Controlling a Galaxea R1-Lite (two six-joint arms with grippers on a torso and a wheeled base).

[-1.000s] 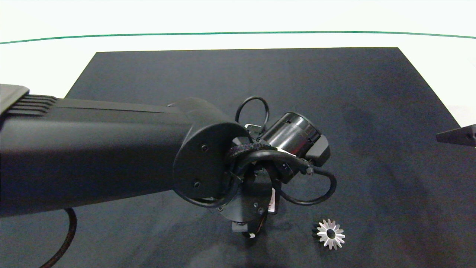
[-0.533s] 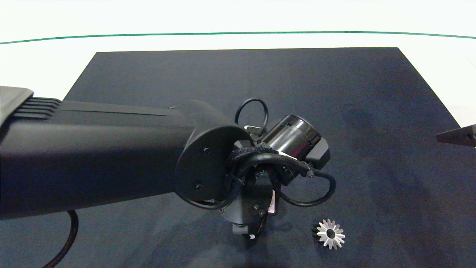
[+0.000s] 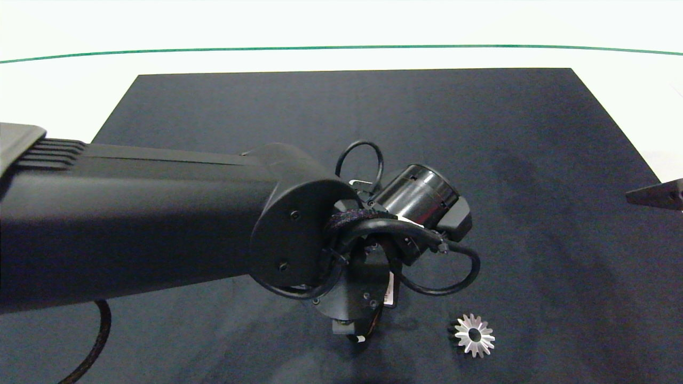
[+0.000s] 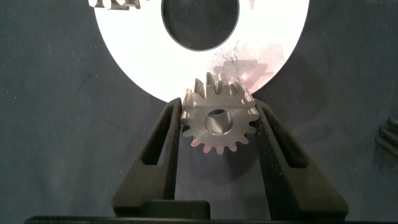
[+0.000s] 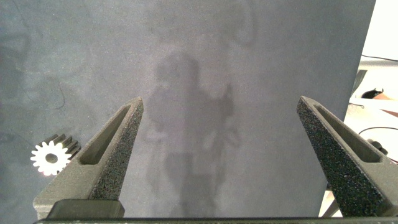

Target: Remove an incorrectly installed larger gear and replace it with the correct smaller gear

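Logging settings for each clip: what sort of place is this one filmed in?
Probably a lab test bench: a dark mat on a white table, loose metal parts like a star-toothed gear, and the left gripper holding a small gear.

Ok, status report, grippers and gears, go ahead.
Left gripper shut on a small gear, over a white ring. Right gripper open, empty, parked at the mat's right edge. Star-toothed gear loose on mat. Nothing blocking.
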